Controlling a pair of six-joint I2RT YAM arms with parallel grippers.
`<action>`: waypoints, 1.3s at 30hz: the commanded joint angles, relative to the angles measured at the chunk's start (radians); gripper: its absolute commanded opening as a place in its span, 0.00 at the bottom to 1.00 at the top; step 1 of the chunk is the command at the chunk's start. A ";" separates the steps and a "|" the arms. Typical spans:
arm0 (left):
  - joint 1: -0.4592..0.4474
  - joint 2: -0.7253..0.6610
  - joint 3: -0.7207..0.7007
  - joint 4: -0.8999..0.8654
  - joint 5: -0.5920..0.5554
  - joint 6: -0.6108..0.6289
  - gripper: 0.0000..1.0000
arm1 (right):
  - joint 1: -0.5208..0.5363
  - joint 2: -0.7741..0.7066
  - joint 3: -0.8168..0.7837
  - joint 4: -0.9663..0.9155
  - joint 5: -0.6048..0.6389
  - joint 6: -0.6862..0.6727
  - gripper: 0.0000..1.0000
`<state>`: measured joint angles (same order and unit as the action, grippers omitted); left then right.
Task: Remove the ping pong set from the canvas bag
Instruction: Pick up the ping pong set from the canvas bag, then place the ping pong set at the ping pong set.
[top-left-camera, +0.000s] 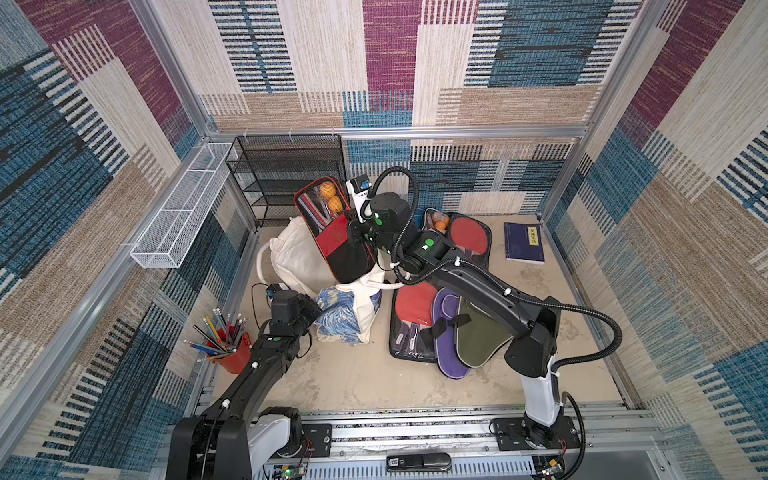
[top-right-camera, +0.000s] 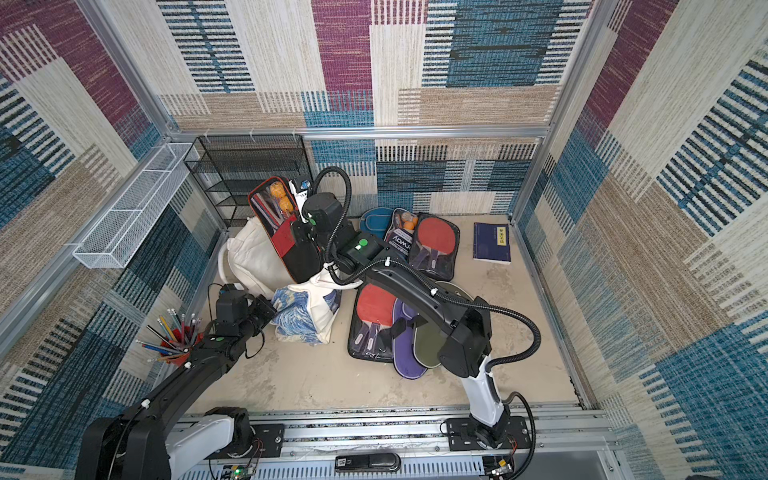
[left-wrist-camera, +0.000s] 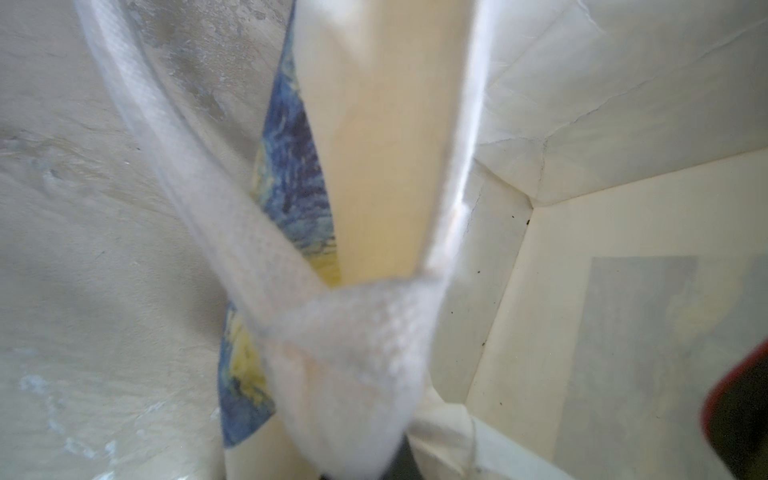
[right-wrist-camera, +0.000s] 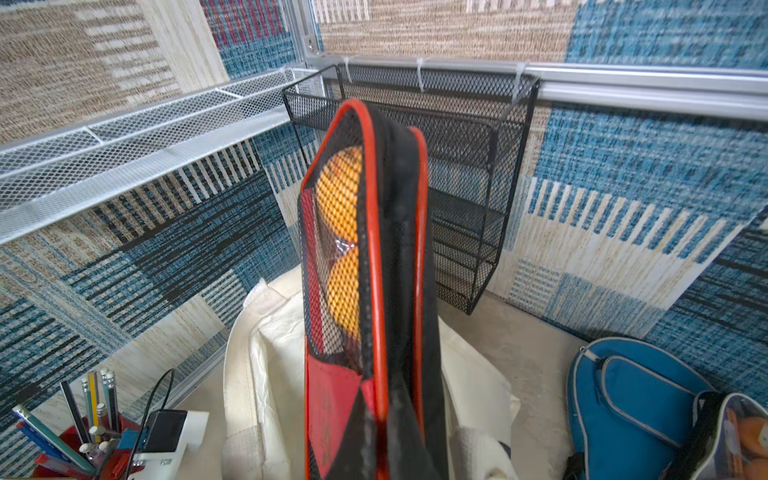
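Mid-extraction: I'm holding ping pong set (top-left-camera: 321, 212) w/ R gripper (top-left-camera: 352, 233) clamped shut on it, base at canvas bag (top-left-camera: 338, 318) mouth; L gripper (top-left-camera: 317, 310) pinching bag handle; next needing more lift, I'm reckoning

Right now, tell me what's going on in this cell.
The right gripper is shut on the ping pong set, a red-and-black case with orange balls. It is held up steeply with its lower end at the mouth of the canvas bag. The left gripper pinches the bag by a handle. More paddle sets lie on the table beside it.
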<state>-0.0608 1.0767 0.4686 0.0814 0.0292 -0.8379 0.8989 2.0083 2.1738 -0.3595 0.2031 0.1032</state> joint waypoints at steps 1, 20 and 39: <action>0.003 0.003 0.015 -0.016 -0.042 0.010 0.00 | 0.002 -0.023 0.040 0.075 0.009 -0.017 0.00; 0.016 0.032 0.008 0.015 -0.054 0.019 0.00 | 0.001 -0.179 0.029 0.062 0.081 -0.045 0.00; 0.049 0.044 0.023 0.022 -0.044 0.040 0.00 | -0.125 -0.675 -0.496 0.060 0.193 0.162 0.00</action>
<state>-0.0170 1.1118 0.4824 0.0921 0.0048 -0.8330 0.7963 1.4044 1.7424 -0.3901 0.3508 0.1730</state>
